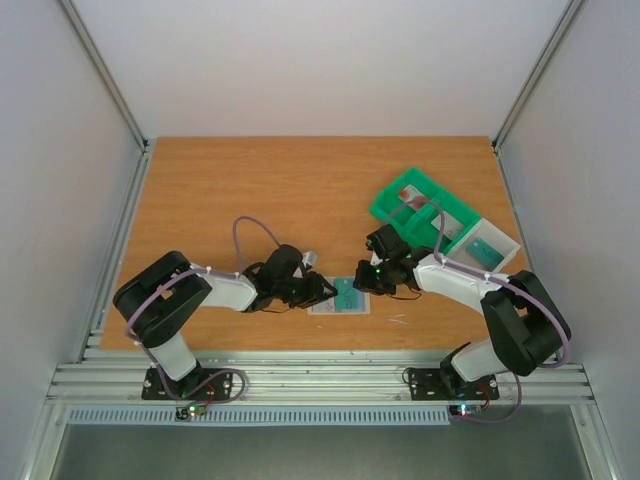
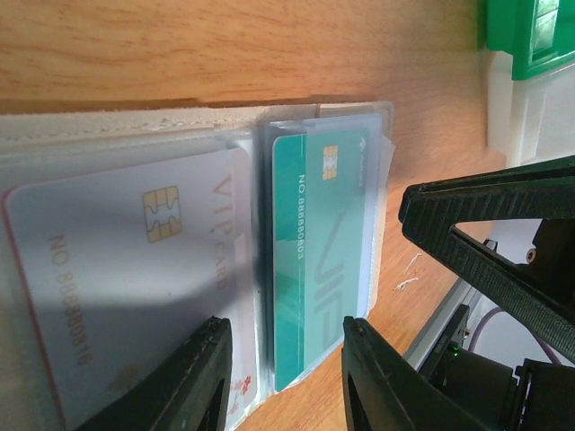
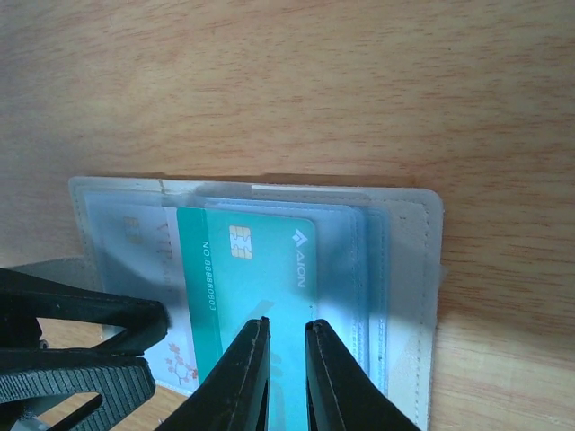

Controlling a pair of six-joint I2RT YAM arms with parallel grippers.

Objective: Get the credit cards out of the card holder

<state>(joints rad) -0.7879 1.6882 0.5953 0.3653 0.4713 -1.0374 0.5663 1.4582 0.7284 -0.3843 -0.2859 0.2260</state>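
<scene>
The card holder [image 1: 322, 307] lies open near the table's front edge, pale with clear sleeves; it also shows in the left wrist view [image 2: 108, 135] and the right wrist view [image 3: 409, 269]. A teal card [image 2: 319, 260] sits in its right-hand sleeves [image 3: 247, 269]. A pale blue-grey VIP card [image 2: 117, 287] fills the other side. My left gripper [image 2: 286, 328] is open and low over the holder's near edge, straddling the fold and the teal card. My right gripper [image 3: 286, 325] is nearly shut, a thin gap between its tips, right over the teal card's face and holding nothing.
A bright green compartment tray [image 1: 420, 205] stands at the back right, with a white tray [image 1: 505, 240] beside it holding a teal card [image 1: 483, 250]. The two grippers face each other closely over the holder. The metal rail [image 1: 320, 375] runs just in front.
</scene>
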